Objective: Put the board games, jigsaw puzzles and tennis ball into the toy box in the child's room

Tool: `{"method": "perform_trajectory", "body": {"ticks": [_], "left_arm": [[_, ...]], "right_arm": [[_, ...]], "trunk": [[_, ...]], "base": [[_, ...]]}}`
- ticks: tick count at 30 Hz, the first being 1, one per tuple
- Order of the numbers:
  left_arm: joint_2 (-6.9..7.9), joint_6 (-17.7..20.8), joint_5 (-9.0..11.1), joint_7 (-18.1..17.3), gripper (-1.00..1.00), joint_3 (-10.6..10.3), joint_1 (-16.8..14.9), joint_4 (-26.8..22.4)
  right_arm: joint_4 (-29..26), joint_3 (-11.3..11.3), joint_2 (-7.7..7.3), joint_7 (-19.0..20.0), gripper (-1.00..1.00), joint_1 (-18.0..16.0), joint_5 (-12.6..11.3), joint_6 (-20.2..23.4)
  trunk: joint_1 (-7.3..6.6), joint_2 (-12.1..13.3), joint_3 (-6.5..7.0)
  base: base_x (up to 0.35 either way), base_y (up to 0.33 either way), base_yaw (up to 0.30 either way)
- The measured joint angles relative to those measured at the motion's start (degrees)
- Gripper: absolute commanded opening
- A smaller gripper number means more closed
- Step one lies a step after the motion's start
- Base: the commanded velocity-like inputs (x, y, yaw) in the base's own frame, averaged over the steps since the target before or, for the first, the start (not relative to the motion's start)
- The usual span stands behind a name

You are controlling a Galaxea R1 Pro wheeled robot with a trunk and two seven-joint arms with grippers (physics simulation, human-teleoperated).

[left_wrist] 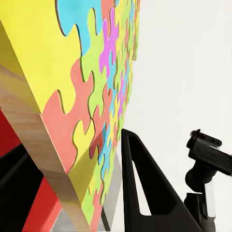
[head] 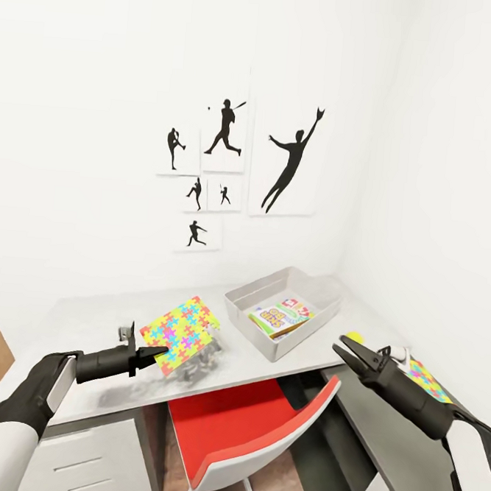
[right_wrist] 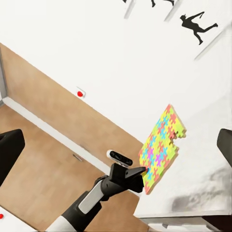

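The multicoloured flat jigsaw puzzle slab [head: 180, 331] is pinched by its near edge in my left tool [head: 148, 354], lifted and tilted above the pale grey bench [head: 84, 321]. The shallow light grey toy box [head: 283, 307] sits at about two o'clock from the slab, with printed game boxes [head: 283, 314] already lying inside. My right tool [head: 347, 348] hangs with jaws parted, grasping nothing, just beside the small yellow-green tennis ball [head: 353, 336] and a second puzzle slab [head: 429, 381]. I judge this the carry step; next I must swing the slab over the rim and release.
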Motion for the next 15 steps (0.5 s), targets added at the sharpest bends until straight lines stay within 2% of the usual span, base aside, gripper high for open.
{"method": "perform_trajectory", "body": {"ticks": [4,7,10,15], "left_arm": [[0.0,0.0,0.0,0.0,-1.0,0.0,0.0,0.0],[0.0,0.0,0.0,0.0,-1.0,0.0,0.0,0.0],[0.0,0.0,-0.1,0.0,-1.0,0.0,0.0,0.0],[0.0,0.0,-0.1,0.0,-1.0,0.0,0.0,0.0]], "right_arm": [[0.0,-0.1,-0.02,-6.4,1.0,0.0,0.0,0.2],[-0.1,0.0,-0.01,-9.6,1.0,0.0,0.0,0.3],[-0.1,0.0,-0.01,-10.8,1.0,0.0,-0.2,0.3],[-0.1,0.0,0.0,-10.8,1.0,0.0,-0.4,0.0]], "trunk": [[-0.88,1.6,0.72],[-1.54,2.8,1.26],[-2.2,4.0,1.8],[-3.3,6.0,2.7]], "base": [[0.0,0.0,0.0],[0.0,0.0,0.0],[0.0,0.0,0.0],[0.0,0.0,0.0]]}}
